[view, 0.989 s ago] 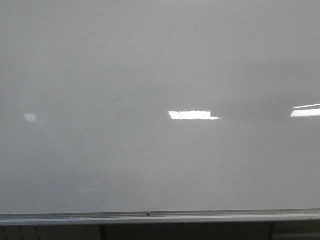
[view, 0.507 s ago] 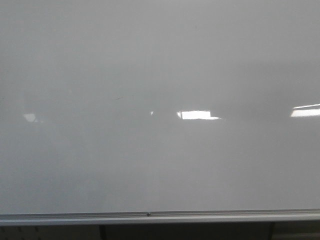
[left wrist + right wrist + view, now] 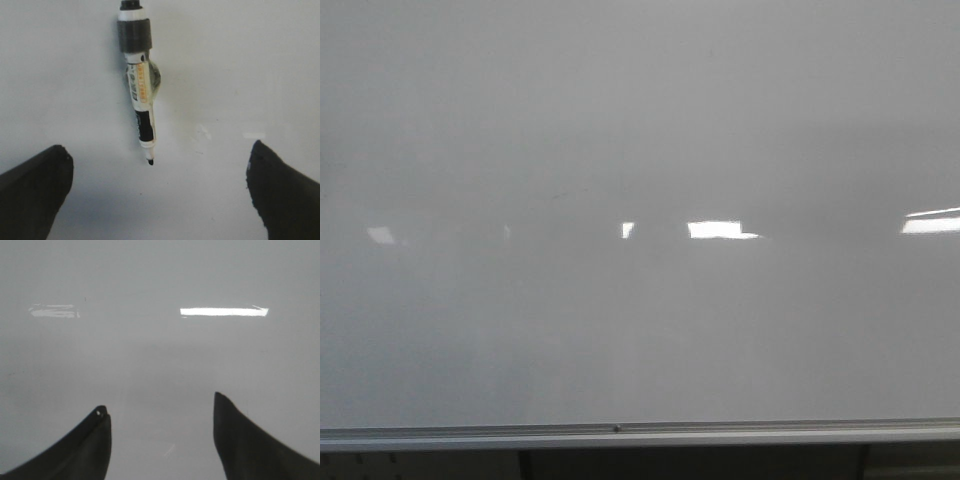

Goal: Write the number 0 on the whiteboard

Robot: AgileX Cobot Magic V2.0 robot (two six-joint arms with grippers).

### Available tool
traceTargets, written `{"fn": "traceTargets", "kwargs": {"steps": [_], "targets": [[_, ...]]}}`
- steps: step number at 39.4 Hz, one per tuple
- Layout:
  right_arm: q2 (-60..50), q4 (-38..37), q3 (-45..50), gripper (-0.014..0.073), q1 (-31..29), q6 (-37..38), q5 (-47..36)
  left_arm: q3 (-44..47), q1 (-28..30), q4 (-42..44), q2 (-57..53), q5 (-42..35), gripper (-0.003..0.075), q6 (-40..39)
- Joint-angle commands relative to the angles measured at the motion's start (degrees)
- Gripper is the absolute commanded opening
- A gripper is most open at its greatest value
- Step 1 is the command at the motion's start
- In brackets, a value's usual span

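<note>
The whiteboard (image 3: 640, 330) fills the front view, glossy grey-white with a silver frame edge (image 3: 620, 432) along its near side. No number 0 shows on it. Neither gripper appears in the front view. In the left wrist view a black-and-white marker (image 3: 140, 95) lies on a white surface, its bare black tip (image 3: 150, 161) pointing toward my left gripper (image 3: 159, 150). That gripper is wide open and holds nothing; the tip lies about level with the fingertips, between them. My right gripper (image 3: 159, 404) is open and empty over plain glossy board.
Bright rectangular light reflections sit on the board at mid-height (image 3: 715, 230) and at the right edge (image 3: 932, 222). A dark strip with supports (image 3: 525, 465) runs below the frame. A round translucent patch (image 3: 155, 80) shows beside the marker's barrel.
In the front view the middle light reflection has shrunk from its left end, and a small separate bright spot has appeared to its left. Nothing else has shifted.
</note>
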Motion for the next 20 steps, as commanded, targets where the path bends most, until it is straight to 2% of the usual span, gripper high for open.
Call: {"fn": "traceTargets", "kwargs": {"steps": [1, 10, 20], "targets": [[0.75, 0.35, -2.13, 0.0475, 0.09, -0.04, -4.02, -5.05, 0.92, -0.54, 3.99, -4.06, 0.0672, -0.77], [0.75, 0.35, -2.07, 0.0475, 0.09, -0.04, -3.66, -9.86, 0.91, -0.54, 13.37, -3.82, 0.0672, -0.77], [0.75, 0.35, -2.01, 0.0475, 0.09, -0.04, -3.67, -11.70, 0.91, -0.54, 17.59, -4.22, 0.0671, -0.77]]}}
